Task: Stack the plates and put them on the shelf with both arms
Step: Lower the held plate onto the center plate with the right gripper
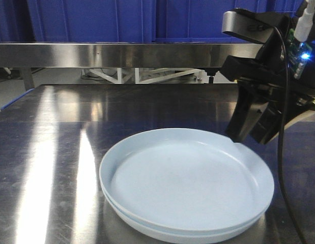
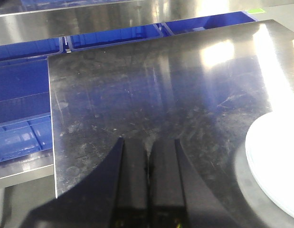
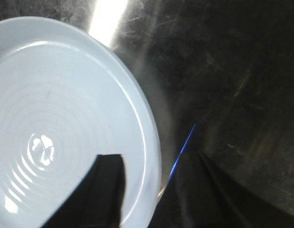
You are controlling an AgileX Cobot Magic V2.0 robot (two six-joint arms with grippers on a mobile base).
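Note:
Two pale blue plates lie stacked on the steel tabletop, the lower one showing only as a rim. My right gripper hangs open at the stack's far right edge. In the right wrist view the right gripper straddles the rim of the top plate, with one finger over the inside and the other outside. My left gripper is shut on nothing above bare tabletop, on the near side of the plates. The shelf runs as a long steel rail behind the table.
The steel tabletop carries bright glare streaks. Blue bins stand behind the shelf. In the left wrist view more blue bins sit beyond the table's left edge.

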